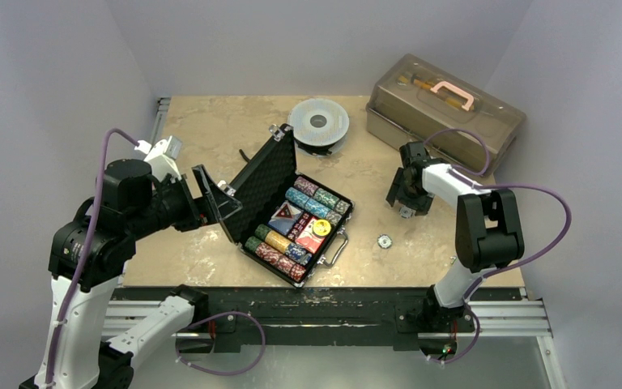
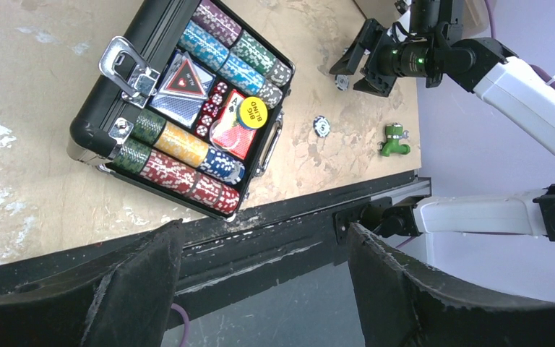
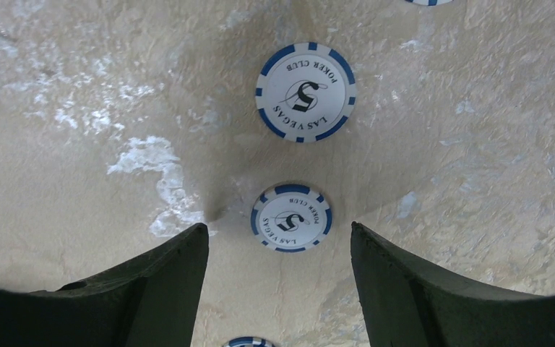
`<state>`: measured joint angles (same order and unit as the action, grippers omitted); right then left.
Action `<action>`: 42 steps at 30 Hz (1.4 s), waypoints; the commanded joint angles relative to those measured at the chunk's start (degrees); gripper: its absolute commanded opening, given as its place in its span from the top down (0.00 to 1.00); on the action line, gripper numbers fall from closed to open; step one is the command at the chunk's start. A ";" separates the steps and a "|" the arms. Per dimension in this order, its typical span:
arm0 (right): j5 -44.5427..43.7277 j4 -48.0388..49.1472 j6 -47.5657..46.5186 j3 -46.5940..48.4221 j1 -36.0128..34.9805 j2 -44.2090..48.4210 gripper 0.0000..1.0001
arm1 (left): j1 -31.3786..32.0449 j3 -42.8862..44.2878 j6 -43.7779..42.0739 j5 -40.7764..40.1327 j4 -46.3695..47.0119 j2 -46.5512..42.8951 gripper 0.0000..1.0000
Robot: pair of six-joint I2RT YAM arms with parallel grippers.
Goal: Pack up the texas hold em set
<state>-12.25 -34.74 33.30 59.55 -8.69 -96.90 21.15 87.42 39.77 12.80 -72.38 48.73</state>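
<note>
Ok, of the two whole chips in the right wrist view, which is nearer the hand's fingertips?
The lower chip, right between the fingertips; the upper chip lies farther out.

The black case (image 1: 263, 182), open and chip-filled, sits ahead of the left gripper (image 2: 264, 228); two blue-white chips (image 3: 306, 92) lie flat beneath the right gripper (image 3: 278, 235).

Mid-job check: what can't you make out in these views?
1. Top view: the chips under the right pincer, hidden by it.
2. Right wrist view: top chip and bottom chip, cut off by the frame edges.
3. Top view: whether the left pincer touches the lid; too small to tell.
</note>
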 commanded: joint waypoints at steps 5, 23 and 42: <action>3.08 3.26 -2.18 1.02 2.32 -1.56 0.41 | 0.39 1.53 -0.39 -1.82 0.10 0.63 0.20; 3.49 3.38 -2.10 -3.28 2.27 -0.21 0.51 | 0.39 1.68 -0.52 -1.29 0.48 1.45 0.20; 3.52 2.12 -3.41 -4.88 2.27 -0.19 0.54 | 0.38 1.47 -0.83 -2.71 0.13 1.10 0.20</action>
<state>-9.89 -30.33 30.24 56.93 -6.35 -96.99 21.15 87.44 39.79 11.29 -72.58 49.89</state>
